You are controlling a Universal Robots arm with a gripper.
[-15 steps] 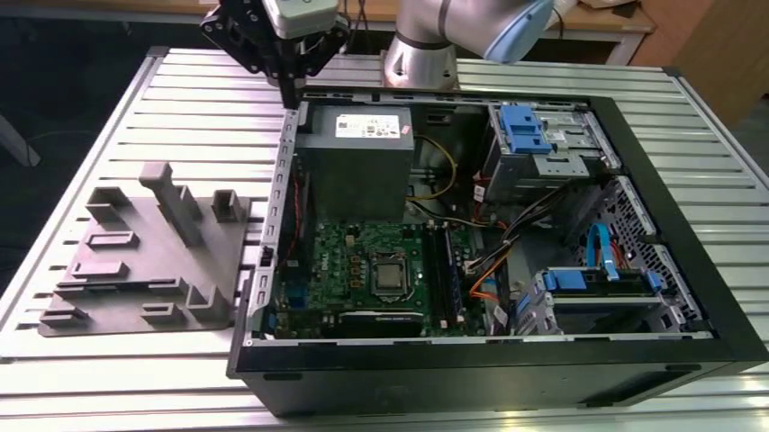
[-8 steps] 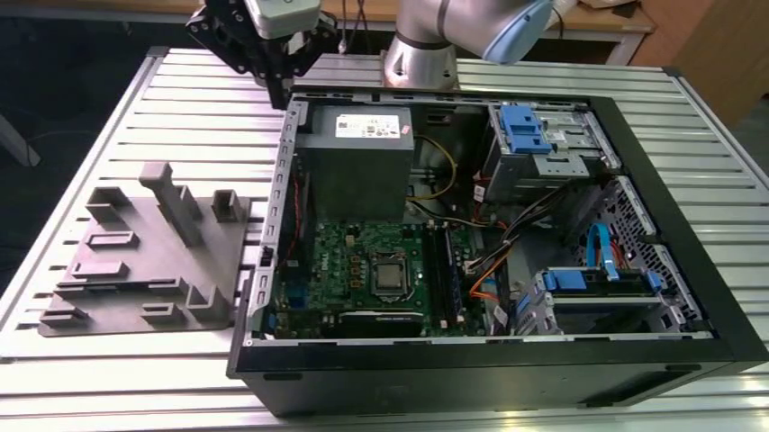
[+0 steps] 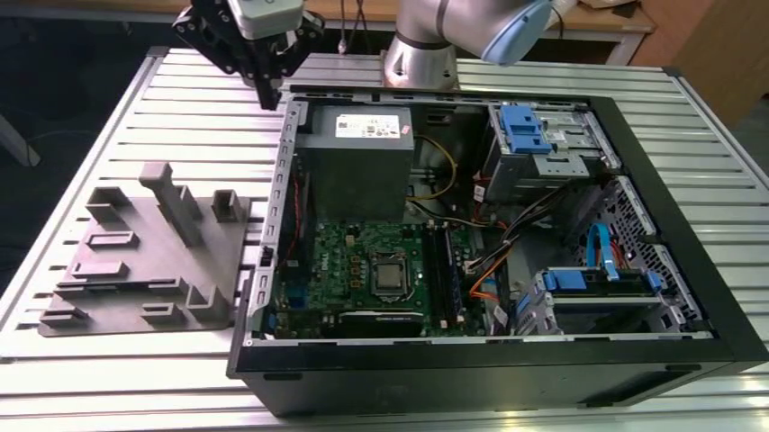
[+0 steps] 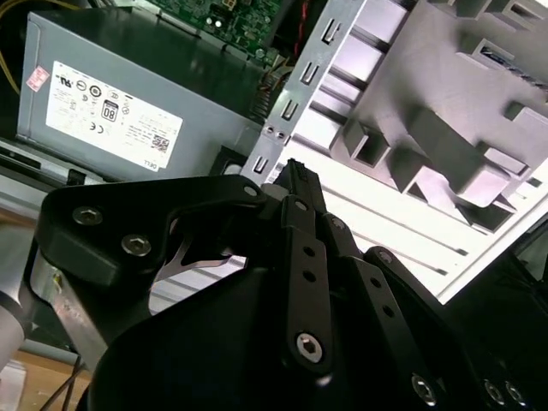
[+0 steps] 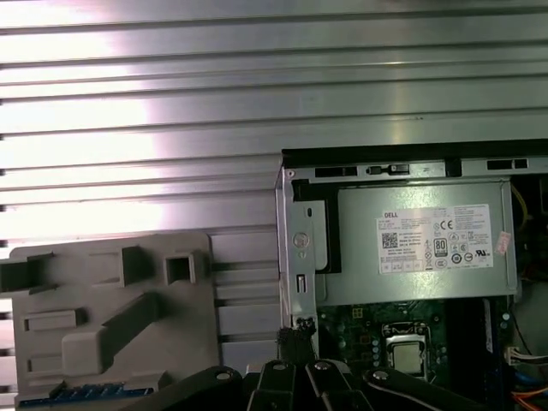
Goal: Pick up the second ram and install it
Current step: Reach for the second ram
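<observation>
My gripper (image 3: 269,97) hangs above the table just outside the far corner of the open computer case (image 3: 673,270) on the exterior view's left. Its black fingers (image 4: 295,175) are shut together with nothing between them, and their tips (image 5: 295,332) show over the case's edge. A thin blue strip (image 5: 86,393), seemingly the second ram, lies along a slot of the grey holder block (image 5: 103,342). It sits well apart from the gripper. The green motherboard (image 3: 360,270) with its long black slots (image 3: 441,270) lies inside the case.
The grey power-supply box (image 3: 358,162) stands in the case close to the gripper. Drive cages with blue clips (image 3: 529,130) and loose cables (image 3: 505,243) take up the exterior view's right side of the case. The ribbed metal table (image 3: 108,135) extends around the holder block (image 3: 157,261).
</observation>
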